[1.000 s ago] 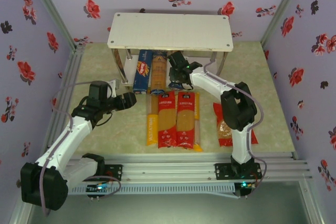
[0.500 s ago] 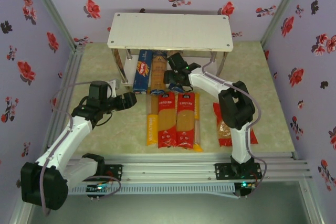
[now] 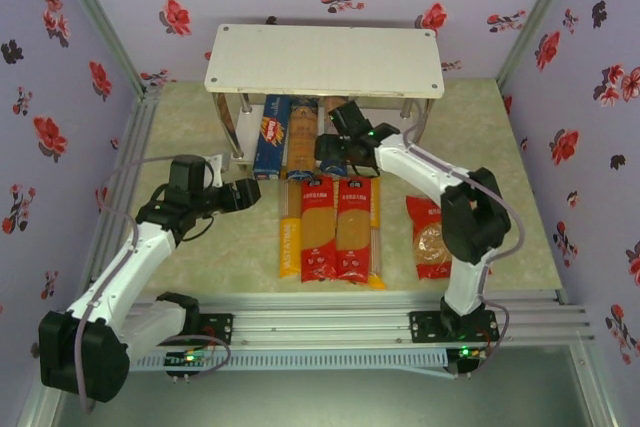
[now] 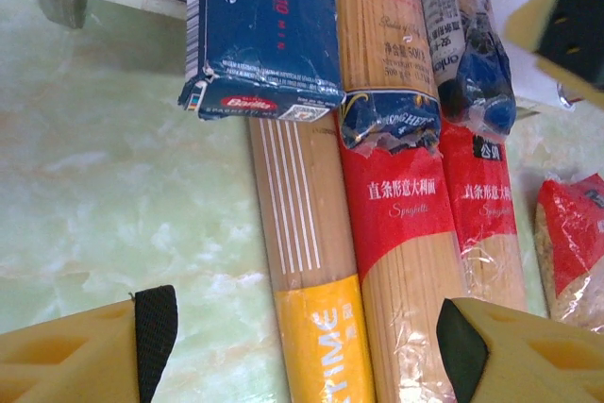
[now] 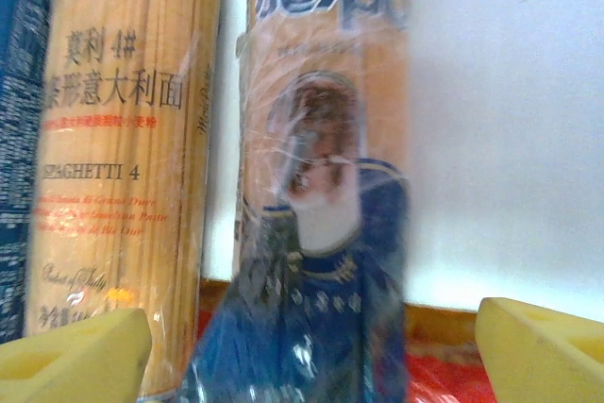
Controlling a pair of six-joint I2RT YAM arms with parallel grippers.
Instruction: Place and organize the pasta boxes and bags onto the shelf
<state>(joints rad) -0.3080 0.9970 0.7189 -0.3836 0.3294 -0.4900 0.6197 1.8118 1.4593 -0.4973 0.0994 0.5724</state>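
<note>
Currently, the right gripper point(image 5: 311, 346) stands with its jaws wide, straddling but not gripping the blue-ended packet point(image 5: 321, 261) on the lower board of the shelf point(image 3: 325, 59). The left gripper point(image 4: 311, 327) is likewise wide and empty, near the front end of the blue box point(image 3: 270, 132). Hazard: on withdrawal a fingertip may snag the soft film and drag that packet forward, since its end projects past the board and overlaps a red bag. Count: on the shelf, one blue box and two packets; on the table point(image 3: 240, 247), two long red bags point(image 3: 317, 227), two yellow bags point(image 3: 290, 247) and one wide red bag point(image 3: 430, 244).
</note>
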